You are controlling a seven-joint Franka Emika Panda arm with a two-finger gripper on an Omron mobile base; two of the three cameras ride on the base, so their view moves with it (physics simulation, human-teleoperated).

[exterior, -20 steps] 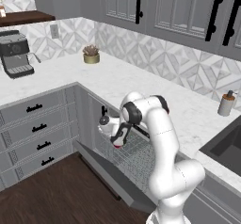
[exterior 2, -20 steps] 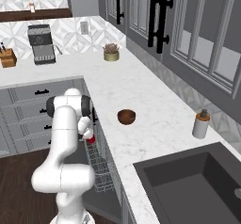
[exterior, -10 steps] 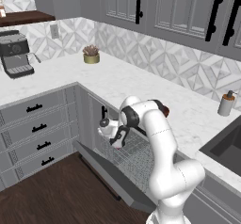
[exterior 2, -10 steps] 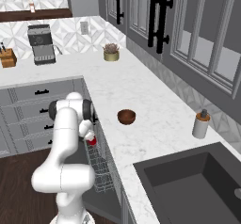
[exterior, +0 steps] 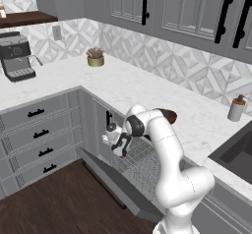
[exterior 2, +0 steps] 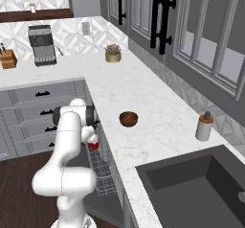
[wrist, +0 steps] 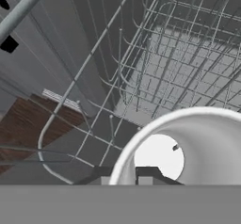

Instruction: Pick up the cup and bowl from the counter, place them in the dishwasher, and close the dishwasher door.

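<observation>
The arm is bent low in front of the counter (exterior: 147, 93), its gripper (exterior: 119, 151) down at the open dishwasher (exterior: 135, 166), right over the silver wire rack (wrist: 164, 63). In the gripper sits the cup (exterior 2: 94, 145), a bit of red showing under the hand from both base views. The hand view looks straight down into the cup's white inside (wrist: 188, 148), with the rim curving across the lower right and the rack's wires spread out beyond it. The fingers are nearly together, clamped on the cup's wall: one dark fingertip (wrist: 148, 173) sits inside the rim at the bottom of that view. Whether the cup's base already touches the rack I cannot tell. The dishwasher door (exterior: 115, 184) hangs dropped open, sloping down toward the dark wooden floor (exterior: 54, 203). Up on the counter the bowl (exterior 2: 128, 119) sits alone, dark brown and upright, well apart from the cup and a little in from the counter's edge; from the left base view only a sliver of it (exterior: 170, 115) peeks out behind the arm's elbow. Farther along the counter stands a grey soap dispenser (exterior 2: 204, 126) near the dark sink (exterior 2: 196, 184), a small potted plant (exterior 2: 113, 53) by the backsplash, and a coffee machine (exterior 2: 42, 44) round the corner.
</observation>
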